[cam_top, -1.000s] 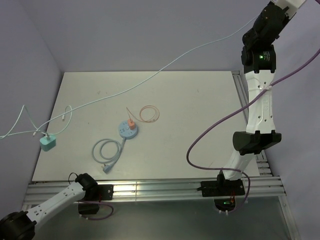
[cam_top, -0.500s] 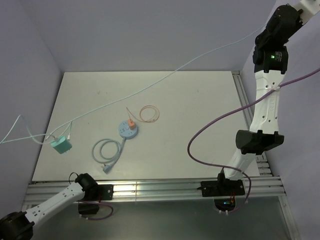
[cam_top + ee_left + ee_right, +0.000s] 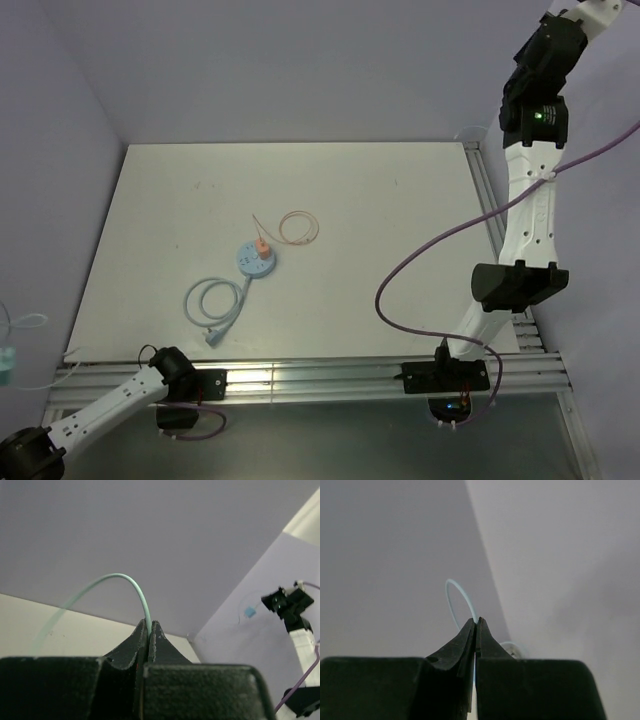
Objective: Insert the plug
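A round blue socket hub (image 3: 253, 260) lies mid-table with a small orange plug (image 3: 260, 245) standing in it and a thin orange wire loop (image 3: 298, 227) beside it. The hub's pale blue cord (image 3: 210, 298) coils to the front and ends in a plug (image 3: 212, 337). A teal adapter (image 3: 5, 365) hangs off the table at the far left edge. My left gripper (image 3: 150, 624) is shut on a thin pale green cable (image 3: 135, 582). My right gripper (image 3: 476, 621) is shut on a thin pale blue cable (image 3: 451, 592), held high against the wall. Only the right gripper shows in the top view.
The right arm (image 3: 530, 170) stands raised along the table's right side, with a purple cable (image 3: 420, 265) looping over the right part of the table. The left arm (image 3: 110, 400) lies low past the front left corner. Walls close the back and sides.
The long pale cable that stretched across the table has left the top view. The teal adapter has been dragged left off the table. The right arm's upper end shifted slightly.
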